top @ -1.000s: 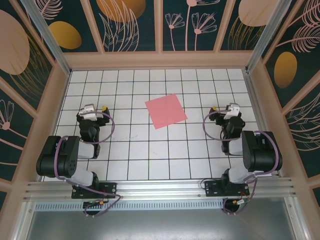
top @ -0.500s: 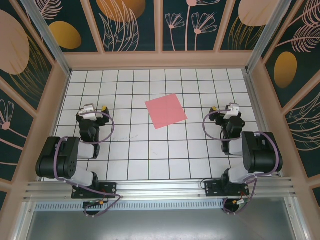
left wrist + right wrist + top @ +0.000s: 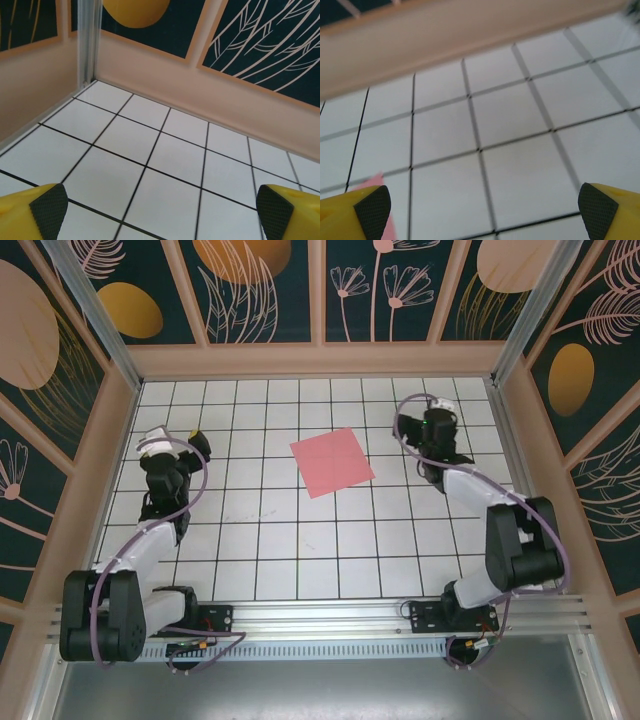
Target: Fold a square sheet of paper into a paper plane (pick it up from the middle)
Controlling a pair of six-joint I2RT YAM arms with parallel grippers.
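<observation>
My left gripper (image 3: 161, 209) and right gripper (image 3: 481, 210) gape wide, holding nothing; square sheet of paper (image 3: 332, 462) lies flat between, open table (image 3: 300, 560) around its edges.

The right wrist view is blurred. The square sheet of paper (image 3: 376, 180) is cut off there, beside the right hand (image 3: 480, 215).
</observation>
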